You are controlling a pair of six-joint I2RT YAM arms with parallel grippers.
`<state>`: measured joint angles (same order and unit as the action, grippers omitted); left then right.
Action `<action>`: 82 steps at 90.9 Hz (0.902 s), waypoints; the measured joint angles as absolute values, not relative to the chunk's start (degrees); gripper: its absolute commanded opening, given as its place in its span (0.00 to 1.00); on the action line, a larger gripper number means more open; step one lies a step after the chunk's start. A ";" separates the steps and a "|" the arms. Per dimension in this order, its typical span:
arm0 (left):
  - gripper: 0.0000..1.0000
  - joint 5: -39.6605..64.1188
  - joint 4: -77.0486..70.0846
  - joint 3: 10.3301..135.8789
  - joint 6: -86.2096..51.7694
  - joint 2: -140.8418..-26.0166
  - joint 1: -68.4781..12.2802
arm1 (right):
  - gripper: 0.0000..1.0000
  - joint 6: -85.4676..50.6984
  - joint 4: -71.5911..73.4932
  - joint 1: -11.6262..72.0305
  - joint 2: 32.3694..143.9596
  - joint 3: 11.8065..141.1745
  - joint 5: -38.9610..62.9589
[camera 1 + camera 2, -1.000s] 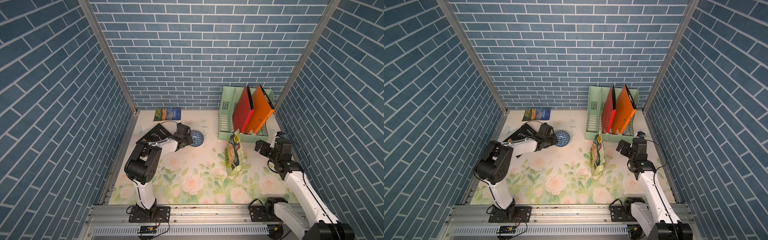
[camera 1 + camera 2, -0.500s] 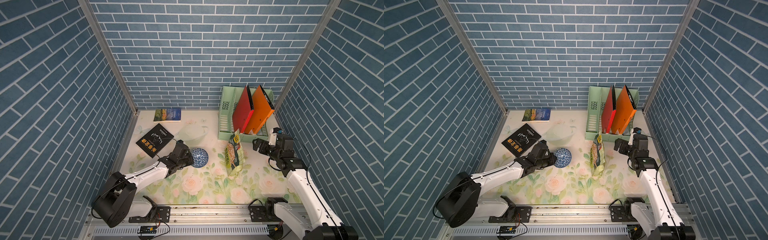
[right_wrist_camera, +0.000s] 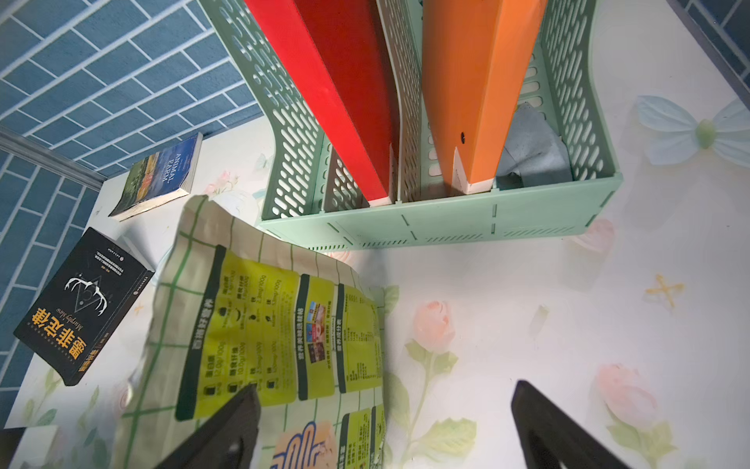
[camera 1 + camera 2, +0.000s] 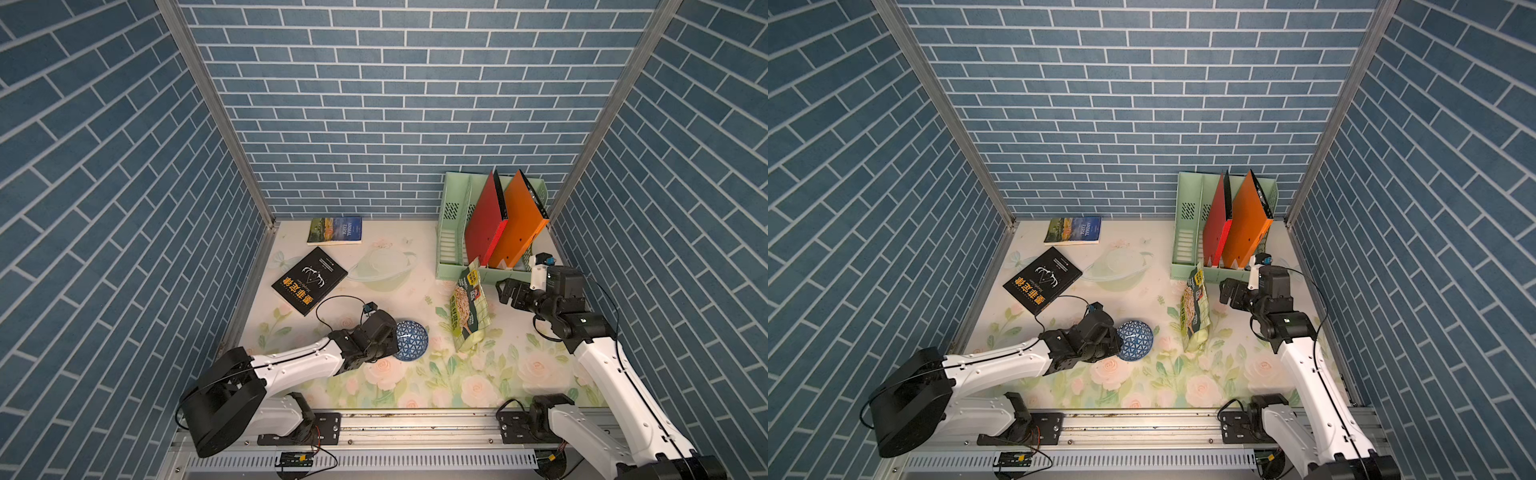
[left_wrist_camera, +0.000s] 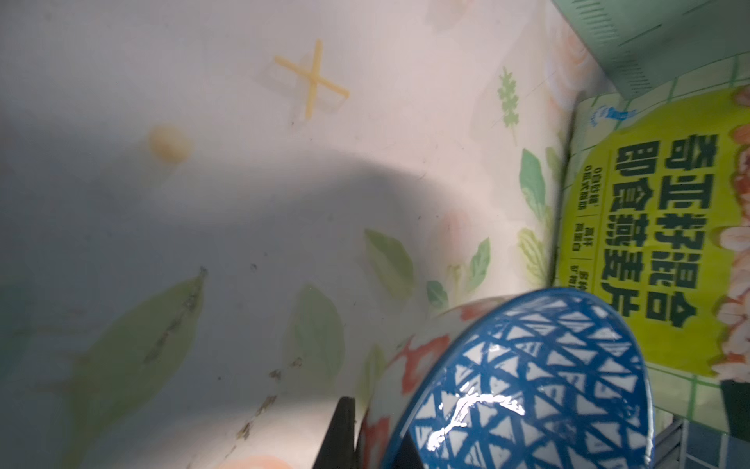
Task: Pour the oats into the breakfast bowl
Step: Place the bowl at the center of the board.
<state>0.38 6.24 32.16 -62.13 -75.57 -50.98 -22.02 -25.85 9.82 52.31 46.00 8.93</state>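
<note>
Left pincer clamped on tilted breakfast bowl rim mid-table; right pincer gaping, empty, just beside upright oats bag: a clumsy closing could topple the bag, or the bowl could slip from its rim grip.

Left jaws pinched closed; right jaws spread wide.

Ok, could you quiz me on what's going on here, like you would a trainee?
1. True or false: the left gripper is shut on the breakfast bowl.
2. The oats bag is: A) inside the green rack, B) standing on the table, C) lifted in the air.
3. Fill in: the right gripper has its jaws ___.
Key: 1 true; 2 B; 3 open.
</note>
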 measured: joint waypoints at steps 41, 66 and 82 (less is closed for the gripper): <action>0.72 -2.37 12.51 37.34 -62.87 -78.11 -51.94 | 0.85 -21.54 -30.02 17.85 53.06 51.94 9.63; 1.00 -7.14 12.49 41.82 -60.40 -65.93 -52.01 | 0.77 -21.08 -32.60 25.19 54.33 55.94 8.21; 1.00 -10.48 9.43 38.54 -59.09 -59.44 -51.96 | 0.68 -20.95 -36.10 30.52 58.41 56.01 1.83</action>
<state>-10.48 9.43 38.54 -59.09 -59.44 -51.96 -20.95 -36.10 30.52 58.41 56.01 1.83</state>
